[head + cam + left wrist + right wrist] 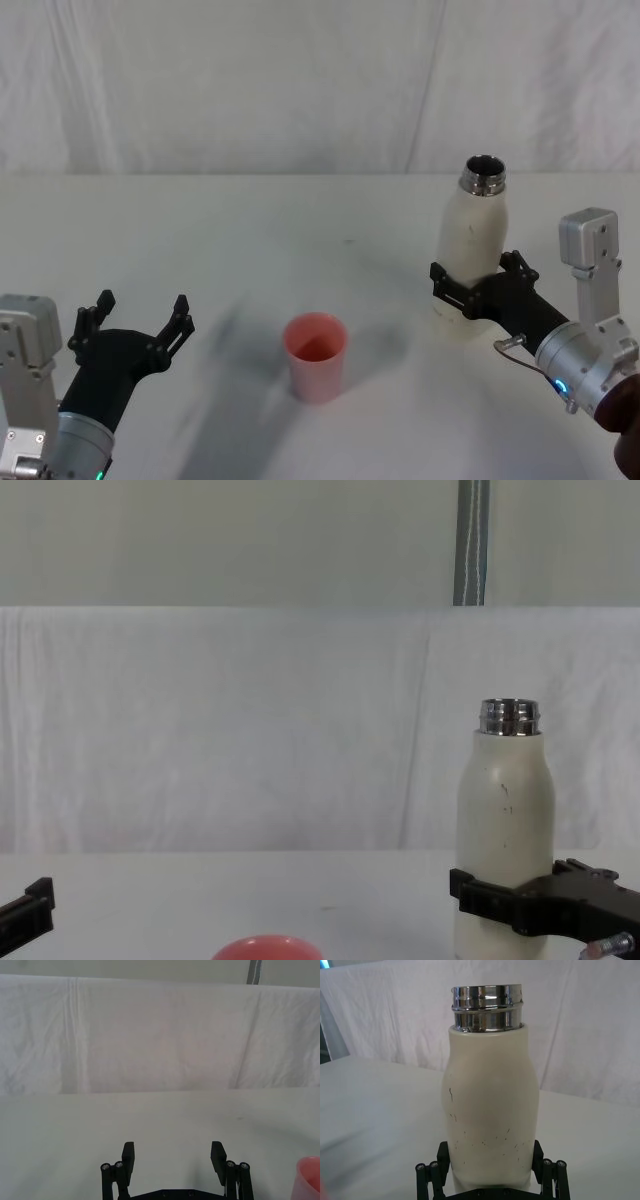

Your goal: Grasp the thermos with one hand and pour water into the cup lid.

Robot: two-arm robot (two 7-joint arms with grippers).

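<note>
The thermos (475, 225) is a tall cream-white bottle with an open steel neck, upright at the right of the white table (300, 230). My right gripper (478, 275) is open around its lower body, one black finger on each side. In the right wrist view the thermos (490, 1095) shows dark scuff marks, and the right gripper (490, 1152) is around its base. The pink cup lid (317, 355) stands open-side up at the table's front centre, left of the thermos. My left gripper (140, 310) is open at the front left, nothing between its fingers (128, 1156).
A white cloth backdrop (300, 80) hangs behind the table. The chest view shows the thermos (505, 800) from the side, the right gripper (515, 895) around it and the cup lid's rim (265, 948) low down. A grey pole (472, 540) stands behind.
</note>
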